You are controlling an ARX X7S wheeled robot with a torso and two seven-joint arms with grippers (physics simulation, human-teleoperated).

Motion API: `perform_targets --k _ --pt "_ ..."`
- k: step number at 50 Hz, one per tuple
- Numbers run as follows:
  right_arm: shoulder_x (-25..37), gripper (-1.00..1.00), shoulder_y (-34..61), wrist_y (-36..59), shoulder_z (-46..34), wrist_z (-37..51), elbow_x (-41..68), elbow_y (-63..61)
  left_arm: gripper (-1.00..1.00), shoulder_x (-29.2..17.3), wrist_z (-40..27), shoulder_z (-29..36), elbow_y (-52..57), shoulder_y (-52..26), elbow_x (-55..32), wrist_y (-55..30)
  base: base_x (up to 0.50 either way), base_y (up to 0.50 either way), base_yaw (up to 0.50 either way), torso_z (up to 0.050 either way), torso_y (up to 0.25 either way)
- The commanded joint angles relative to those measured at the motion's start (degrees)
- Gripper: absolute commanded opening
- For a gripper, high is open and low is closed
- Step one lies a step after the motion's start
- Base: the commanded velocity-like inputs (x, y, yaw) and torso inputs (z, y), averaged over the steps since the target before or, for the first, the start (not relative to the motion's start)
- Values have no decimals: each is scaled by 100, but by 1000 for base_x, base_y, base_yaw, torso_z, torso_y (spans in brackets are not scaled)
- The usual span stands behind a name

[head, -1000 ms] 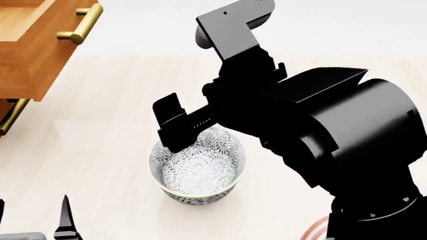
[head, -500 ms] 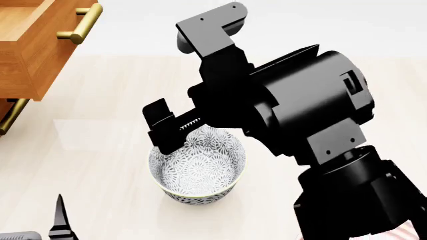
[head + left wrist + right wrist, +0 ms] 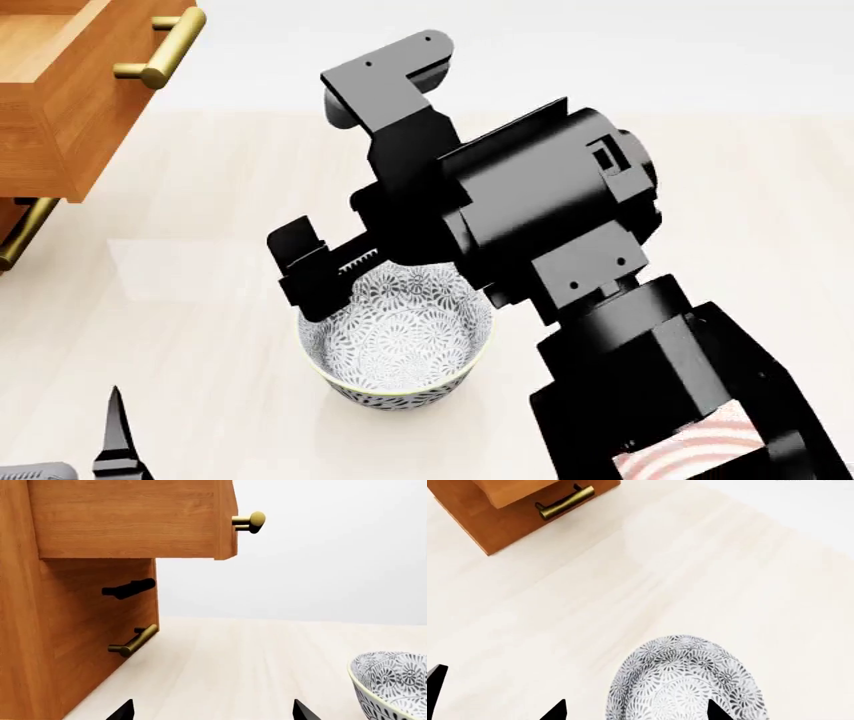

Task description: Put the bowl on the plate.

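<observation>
I have the right claw (image 3: 350, 268) hanging over the bowl (image 3: 395, 340), its arm swung across the middle of the head view so the fingers come at the rim from above; that seems the natural way to take a deep bowl, 1 finger inside the wall and 1 outside. In the right wrist view the fingertips stand well apart, 1 tip to each side of the near part of the bowl (image 3: 688, 680), so this claw is spread and clamped on nothing; I judge it not yet low enough to pinch the wall.

The bowl sits upright on the pale wooden tabletop (image 3: 187, 300), not on the plate (image 3: 694, 445), which shows only as a sliver of red rings at the lower right of the head view, mostly hidden behind my own arm; the bowl is near it but apart.

The left claw (image 3: 210, 712) waits low beside the bowl, its 2 tips apart and holding nothing; I keep it out of the way because 1 arm seems enough here.

The wooden drawer cabinet (image 3: 80, 90) stands at the far left, 1 drawer pulled out.

Count: 1 bowl, 1 plate, 2 claws, 1 cabinet; 2 brass handles show in the head view, and the left wrist view adds a dark third.
</observation>
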Motion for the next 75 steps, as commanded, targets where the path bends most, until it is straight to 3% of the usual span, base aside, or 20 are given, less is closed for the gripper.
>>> perform_targets --k 1,7,24,33,75 --pt "-313 100 195 -620 -344 -402 -204 882 100 -30 -38 22 96 38 -22 -20 0 0 0 0 0" --pt "-457 100 249 -1000 -589 -504 -124 1402 100 -43 -60 33 137 52 -32 -34 0 0 0 0 0" --pt "-470 100 427 -2071 -3356 -49 2686 2156 100 -39 -48 77 -52 2 -51 92 0 0 0 0 0" --pt "-470 100 493 -2332 -4176 19 3433 2230 100 -59 -74 99 2 15 -61 72 0 0 0 0 0" --pt "-471 100 270 -2571 -4490 -47 3516 2093 100 -153 -143 153 61 61 -118 132 0 0 0 0 0"
